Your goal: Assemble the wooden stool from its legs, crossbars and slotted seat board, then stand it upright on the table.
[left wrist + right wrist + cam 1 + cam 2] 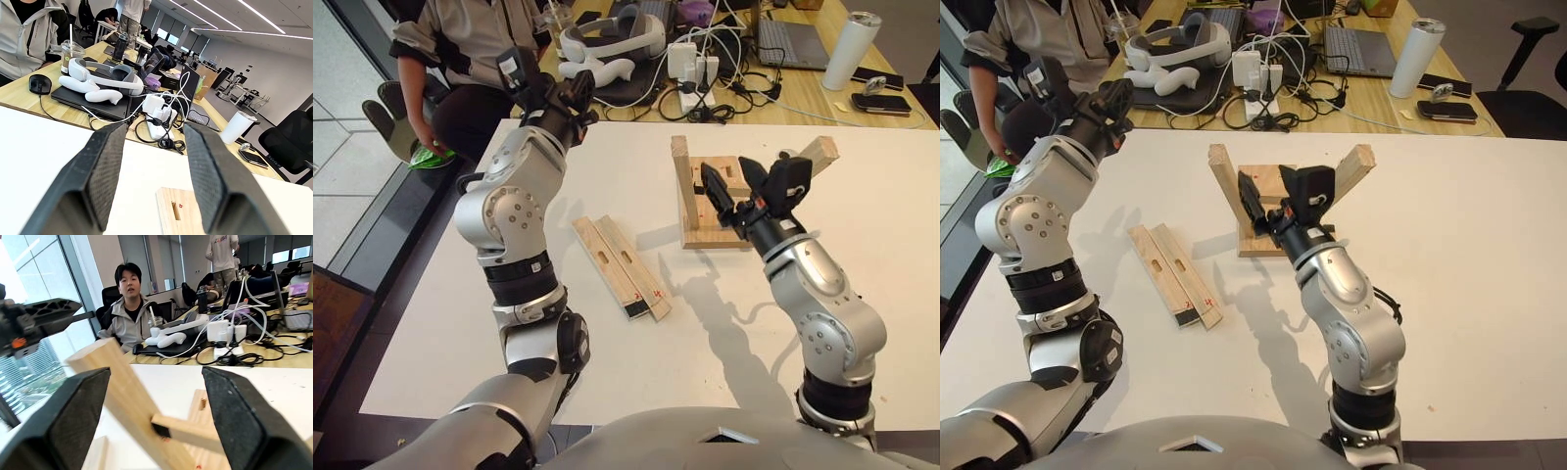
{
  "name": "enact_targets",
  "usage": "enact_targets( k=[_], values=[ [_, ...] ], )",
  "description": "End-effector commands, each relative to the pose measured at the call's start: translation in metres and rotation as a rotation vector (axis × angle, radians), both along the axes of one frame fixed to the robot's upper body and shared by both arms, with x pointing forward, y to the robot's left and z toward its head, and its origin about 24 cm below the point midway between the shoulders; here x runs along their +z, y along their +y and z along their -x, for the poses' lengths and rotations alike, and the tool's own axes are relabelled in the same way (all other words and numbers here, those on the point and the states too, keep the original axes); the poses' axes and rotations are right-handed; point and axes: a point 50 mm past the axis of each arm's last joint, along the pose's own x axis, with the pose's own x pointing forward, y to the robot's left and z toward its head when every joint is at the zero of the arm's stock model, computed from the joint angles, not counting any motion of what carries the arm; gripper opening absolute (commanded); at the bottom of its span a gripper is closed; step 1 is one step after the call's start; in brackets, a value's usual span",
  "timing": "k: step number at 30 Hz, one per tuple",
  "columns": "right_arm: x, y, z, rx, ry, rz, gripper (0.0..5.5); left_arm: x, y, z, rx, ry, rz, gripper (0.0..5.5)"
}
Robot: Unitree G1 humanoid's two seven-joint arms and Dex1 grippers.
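Stool frame [683, 191] of pale squared wood seems part-joined, slotted boards [619, 264] nearby.

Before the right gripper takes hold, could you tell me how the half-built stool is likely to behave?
The half-built stool is bare wood, so probably stiff. Its two raised legs splay apart, so it may be loosely fitted and shift. On the smooth white table it would likely slide rather than roll.

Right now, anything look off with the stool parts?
The half-built stool is not upright, and its two legs splay apart in a V rather than parallel. Two slotted boards lie loose beside it. Nothing looks broken.
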Motion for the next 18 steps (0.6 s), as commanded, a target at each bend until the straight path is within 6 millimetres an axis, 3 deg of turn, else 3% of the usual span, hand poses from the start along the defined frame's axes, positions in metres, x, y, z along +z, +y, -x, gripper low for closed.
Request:
enact_targets(
  k=[1, 5, 9, 12, 13, 16, 18],
  values=[
    [0.008, -0.003, -0.018, -0.124, -0.057, 0.012, 2.91, -0.001, -0.003, 0.000, -0.006, 0.007, -0.010, 2.09],
    [0.003, 0.002, -0.030, -0.166, -0.037, 0.046, 2.33, -0.002, -0.007, 0.000, -0.020, 0.011, -0.010, 2.09],
    [0.017, 0.013, -0.036, -0.144, -0.086, 0.024, 2.33, 0.002, -0.010, -0.001, -0.036, 0.003, -0.012, 2.09],
    [0.007, 0.015, -0.036, -0.149, -0.058, 0.040, 2.33, 0.002, -0.012, -0.002, -0.045, 0.004, -0.014, 2.09],
    [-0.007, 0.015, -0.036, -0.150, 0.003, 0.107, 2.33, 0.002, -0.012, -0.002, -0.046, 0.005, -0.014, 2.09],
    [-0.081, 0.009, -0.027, -0.119, 0.410, 0.259, 2.33, 0.000, -0.013, -0.002, -0.047, 0.009, -0.013, 2.09],
    [-0.095, 0.010, -0.020, -0.069, 0.492, 0.287, 2.33, -0.001, -0.013, -0.001, -0.045, 0.012, -0.011, 2.09]
  ],
)
